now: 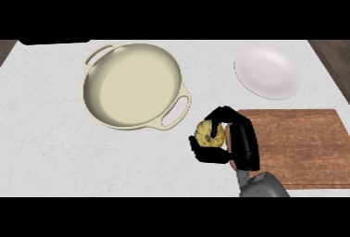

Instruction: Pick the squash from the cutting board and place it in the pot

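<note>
A small yellow squash (207,133) sits inside my right hand (232,143), whose fingers and thumb curl round it. The hand with the squash is just off the left edge of the brown wooden cutting board (301,148), over the white counter. A cream pot (133,85) with two loop handles stands to the upper left, its near handle a short way from the hand. The pot's inside holds nothing. My left hand does not show.
A white plate (268,71) lies at the back right, beyond the cutting board. A dark object (54,42) shows at the counter's far left edge. Dark wood borders the counter at both upper corners.
</note>
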Robot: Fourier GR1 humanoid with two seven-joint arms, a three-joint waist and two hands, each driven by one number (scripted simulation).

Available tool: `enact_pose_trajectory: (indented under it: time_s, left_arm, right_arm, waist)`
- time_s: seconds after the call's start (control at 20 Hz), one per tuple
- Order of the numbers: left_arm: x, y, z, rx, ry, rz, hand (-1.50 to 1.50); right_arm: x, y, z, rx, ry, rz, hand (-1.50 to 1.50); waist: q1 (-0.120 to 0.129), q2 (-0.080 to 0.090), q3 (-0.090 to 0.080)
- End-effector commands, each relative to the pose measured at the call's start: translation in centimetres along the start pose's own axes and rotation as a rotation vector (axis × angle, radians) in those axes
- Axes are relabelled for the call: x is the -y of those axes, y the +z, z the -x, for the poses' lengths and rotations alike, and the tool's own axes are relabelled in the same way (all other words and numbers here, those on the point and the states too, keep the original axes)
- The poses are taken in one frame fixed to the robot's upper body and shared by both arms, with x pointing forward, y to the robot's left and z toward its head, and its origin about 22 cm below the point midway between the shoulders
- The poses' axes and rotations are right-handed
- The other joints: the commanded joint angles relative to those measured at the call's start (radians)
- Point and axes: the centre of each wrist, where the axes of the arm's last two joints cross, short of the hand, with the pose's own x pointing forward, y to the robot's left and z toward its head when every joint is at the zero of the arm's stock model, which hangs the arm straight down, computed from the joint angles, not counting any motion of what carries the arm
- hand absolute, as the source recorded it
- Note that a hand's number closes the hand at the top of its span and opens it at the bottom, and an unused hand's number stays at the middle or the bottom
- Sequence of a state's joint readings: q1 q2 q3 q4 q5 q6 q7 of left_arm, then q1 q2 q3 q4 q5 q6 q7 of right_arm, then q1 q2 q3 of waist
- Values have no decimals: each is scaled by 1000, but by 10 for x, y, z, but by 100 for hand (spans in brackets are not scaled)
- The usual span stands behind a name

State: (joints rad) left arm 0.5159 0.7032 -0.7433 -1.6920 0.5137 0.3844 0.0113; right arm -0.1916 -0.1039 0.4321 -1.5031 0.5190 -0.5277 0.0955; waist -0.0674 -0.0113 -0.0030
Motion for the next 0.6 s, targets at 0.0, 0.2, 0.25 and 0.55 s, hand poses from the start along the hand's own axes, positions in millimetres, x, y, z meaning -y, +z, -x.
enact_pose_trajectory:
  time_s: [0.0, 0.2, 0.25, 0.55]
  left_arm:
    - [-14, -43, -95, 430, -55, -30, 0]
    - [-18, -41, -93, 415, -65, -24, 0]
    - [-12, -40, -93, 429, -56, -14, 0]
    - [-14, -48, -98, 421, -68, -10, 0]
  right_arm:
    - [0, -14, -20, 8, 43, 12, 150]
    - [-5, -35, -47, 25, 119, -11, 150]
    - [-4, -42, -57, 24, 108, -1, 150]
    - [-22, -68, -86, -25, 234, -105, 150]
  waist:
    - [-23, -5, -7]
    - [-11, -5, -8]
    - [-1, -5, -7]
    - [5, 7, -10]
